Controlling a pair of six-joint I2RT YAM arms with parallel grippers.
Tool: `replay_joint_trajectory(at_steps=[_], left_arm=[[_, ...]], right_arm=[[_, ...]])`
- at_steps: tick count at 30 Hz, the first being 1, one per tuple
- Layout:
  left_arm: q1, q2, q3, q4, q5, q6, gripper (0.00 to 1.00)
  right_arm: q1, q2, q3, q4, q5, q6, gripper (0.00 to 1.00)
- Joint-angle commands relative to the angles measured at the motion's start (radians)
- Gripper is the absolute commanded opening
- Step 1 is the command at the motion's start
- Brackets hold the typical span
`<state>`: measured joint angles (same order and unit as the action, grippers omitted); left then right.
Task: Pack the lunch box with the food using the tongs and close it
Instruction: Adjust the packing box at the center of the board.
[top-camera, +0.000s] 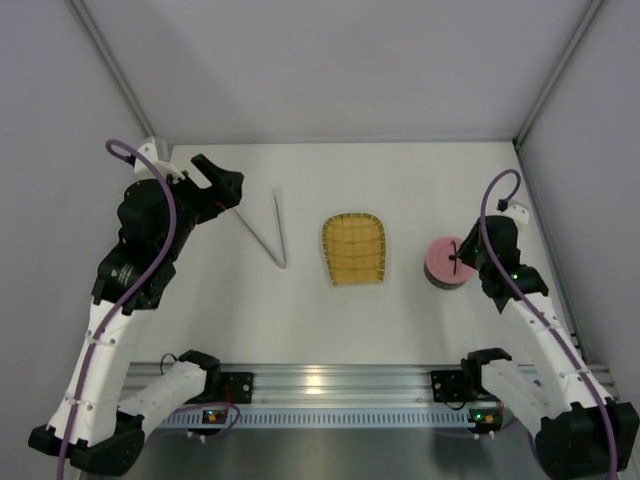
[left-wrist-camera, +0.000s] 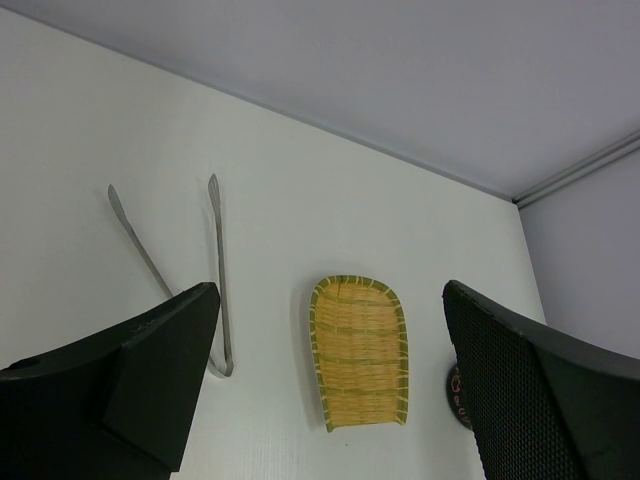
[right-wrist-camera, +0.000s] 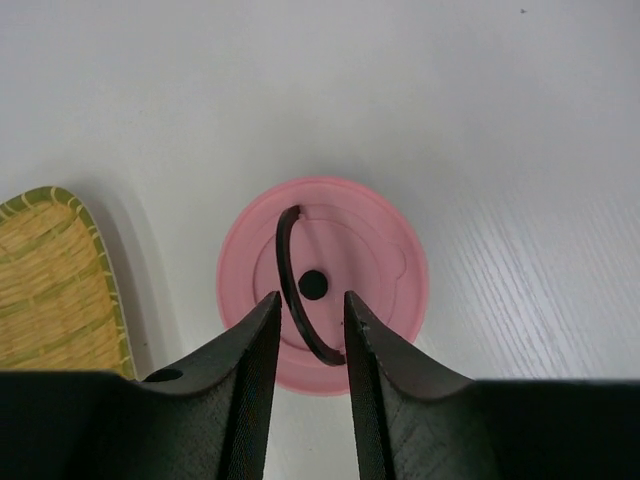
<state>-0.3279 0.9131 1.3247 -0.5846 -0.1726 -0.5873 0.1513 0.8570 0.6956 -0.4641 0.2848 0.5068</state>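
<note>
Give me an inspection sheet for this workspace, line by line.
Surface: white table, no spills seen.
Job's things: tongs lie flat, untouched; lunch box with its pink lid on; food, nothing seen.
Clutter: yellow woven tray, empty.
Grippers: left gripper open, near the tongs; right gripper straddles the lid's black handle, grip unclear.
Cables: purple cable along each arm.
Surroundings: grey walls; metal rail at near edge.

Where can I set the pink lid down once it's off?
Free: strip of white table between yellow woven tray and near metal rail; also between thin silver metal tongs and tray. Crowded: narrow gap between tray and round pink lid; right tool sits over the lid.
</note>
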Motion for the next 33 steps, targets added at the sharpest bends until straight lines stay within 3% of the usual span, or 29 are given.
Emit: replay_joint_trajectory(at_steps=[1, 22, 33], left_arm=[[0.004, -0.003, 0.013, 0.034, -0.001, 0.012, 0.98], [0.004, -0.006, 0.007, 0.031, -0.008, 0.015, 0.98], [0.004, -0.006, 0.007, 0.034, -0.007, 0.012, 0.98]], right_arm=[[-0.059, -0.009, 0.019, -0.016, 0.044, 0.029, 0.31], [-0.182, 0.177, -0.133, 0.162, -0.082, 0.050, 0.31], [-0.183, 0.142, -0.125, 0.142, -0.064, 0.039, 0.31]])
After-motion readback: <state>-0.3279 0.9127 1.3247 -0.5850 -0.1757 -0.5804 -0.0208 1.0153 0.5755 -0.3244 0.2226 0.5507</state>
